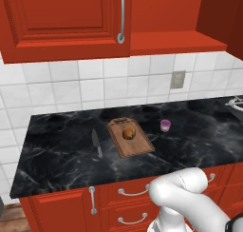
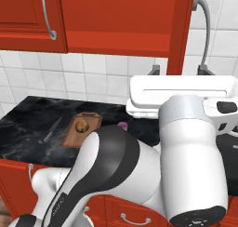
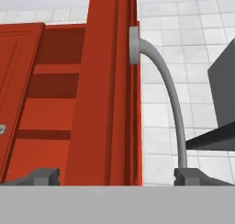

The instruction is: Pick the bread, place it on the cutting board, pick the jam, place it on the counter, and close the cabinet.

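Note:
The bread (image 1: pixel 128 133) (image 2: pixel 81 125) lies on the cutting board (image 1: pixel 139 147) (image 2: pixel 70 138), mid-counter (image 1: pixel 57 155). Just right of the board stands the jam (image 1: pixel 165 125) on the black marble; in the right base view the jam (image 2: pixel 122 125) peeks out behind my arm. The cabinet (image 1: pixel 61 17) has its left door shut and its right door (image 2: pixel 181 30) (image 3: pixel 110 90) swung open, seen edge-on. My gripper (image 2: pixel 180 71) (image 3: pixel 117 176) is raised at that door, open, its fingers straddling the door's edge and the silver handle (image 3: pixel 160 90) (image 2: pixel 204 30).
A grey knife (image 1: pixel 96 143) (image 2: pixel 52 130) lies left of the board. A wall outlet (image 1: pixel 178 79) sits on the white tiles. The open cabinet's shelf (image 1: pixel 175 41) is bare. A dark grey box (image 3: pixel 222 81) juts in beside the handle.

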Robot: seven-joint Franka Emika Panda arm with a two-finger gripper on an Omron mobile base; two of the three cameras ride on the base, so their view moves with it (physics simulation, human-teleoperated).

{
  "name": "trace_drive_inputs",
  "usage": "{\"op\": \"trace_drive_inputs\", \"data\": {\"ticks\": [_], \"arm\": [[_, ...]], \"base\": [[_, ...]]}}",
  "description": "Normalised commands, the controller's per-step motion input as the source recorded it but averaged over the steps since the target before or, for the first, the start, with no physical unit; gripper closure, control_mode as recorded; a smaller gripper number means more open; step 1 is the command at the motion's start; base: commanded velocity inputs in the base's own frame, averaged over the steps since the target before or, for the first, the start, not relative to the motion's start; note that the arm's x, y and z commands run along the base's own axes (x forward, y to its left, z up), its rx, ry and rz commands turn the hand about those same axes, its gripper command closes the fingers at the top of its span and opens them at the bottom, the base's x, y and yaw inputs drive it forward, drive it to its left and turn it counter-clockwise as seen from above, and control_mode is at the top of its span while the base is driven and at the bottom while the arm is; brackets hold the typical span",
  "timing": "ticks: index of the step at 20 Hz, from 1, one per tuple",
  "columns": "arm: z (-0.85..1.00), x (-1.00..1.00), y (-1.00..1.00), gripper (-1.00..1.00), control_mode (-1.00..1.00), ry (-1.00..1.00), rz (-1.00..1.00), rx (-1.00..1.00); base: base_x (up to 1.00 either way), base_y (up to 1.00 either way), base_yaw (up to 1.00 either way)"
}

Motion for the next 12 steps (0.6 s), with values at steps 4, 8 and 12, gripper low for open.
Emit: {"op": "trace_drive_inputs", "data": {"ticks": [4,8,12], "arm": [[-0.06,0.19,0.0,-1.0,-1.0,-0.01,0.05,0.0],[-0.09,0.19,0.0,-1.0,-1.0,-0.02,0.07,0.0],[-0.09,0.22,0.01,-1.0,-1.0,-0.02,0.09,0.0]], "base": [[0.0,0.0,0.0],[0.0,0.0,0.0],[0.0,0.0,0.0]]}}
